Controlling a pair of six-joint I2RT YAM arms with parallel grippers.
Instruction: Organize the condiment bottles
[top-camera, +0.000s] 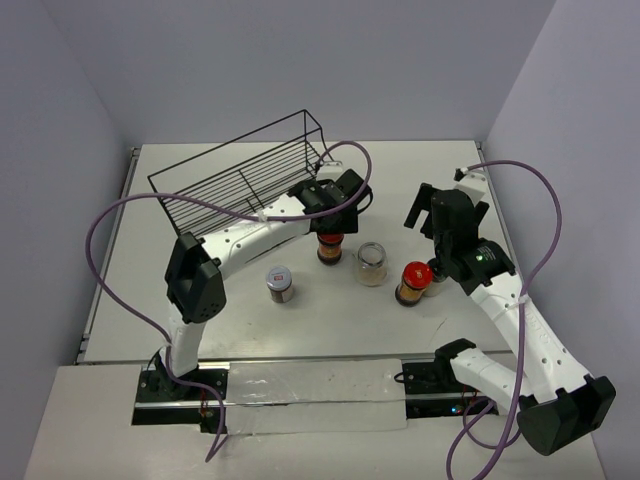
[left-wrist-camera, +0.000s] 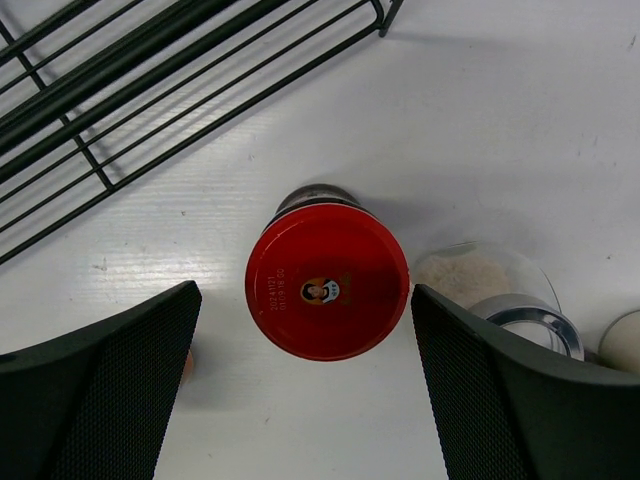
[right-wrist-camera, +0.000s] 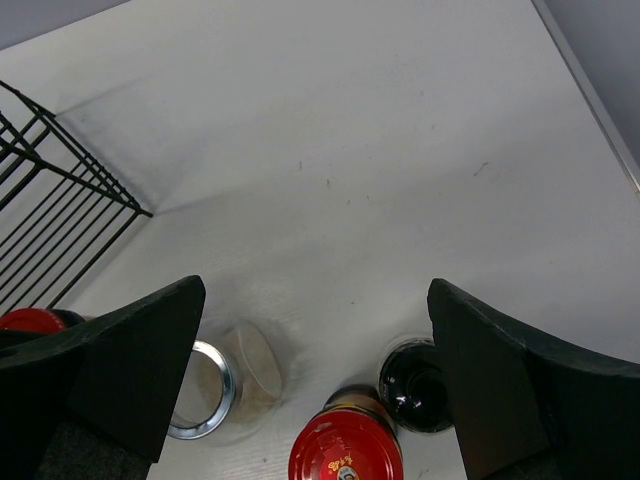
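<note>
The five jars are all standing upright on the table (top-camera: 330, 325), long axes vertical and lids pointing up, strung in a loose row across its middle. The grey-lidded jar (top-camera: 280, 284) is sitting at the left end, apart from the others. The red-lidded jar (left-wrist-camera: 327, 281) is standing next, a little farther back, just off the near right corner of the wire rack (top-camera: 240, 170). The clear jar (top-camera: 371, 263) is standing just to its right. The second red-lidded jar (top-camera: 412, 282) and the black-lidded jar (right-wrist-camera: 415, 385) are standing close together at the right end; whether they are touching I cannot tell. The left claw (left-wrist-camera: 303, 295) is hanging directly over the first red-lidded jar with its fingers spread wide, one on each side of the lid with a gap showing at both sides, gripping nothing. The right claw (right-wrist-camera: 315, 290) is hovering above the right-hand pair, spread just as wide and holding nothing. The rack is lying at a slant across the far left of the table. Bare table top is stretching from the jars to the far edge right of the rack, and a bare band is running between the row and the near edge. The right arm is filling the strip between the right-hand pair and the table's right edge.
</note>
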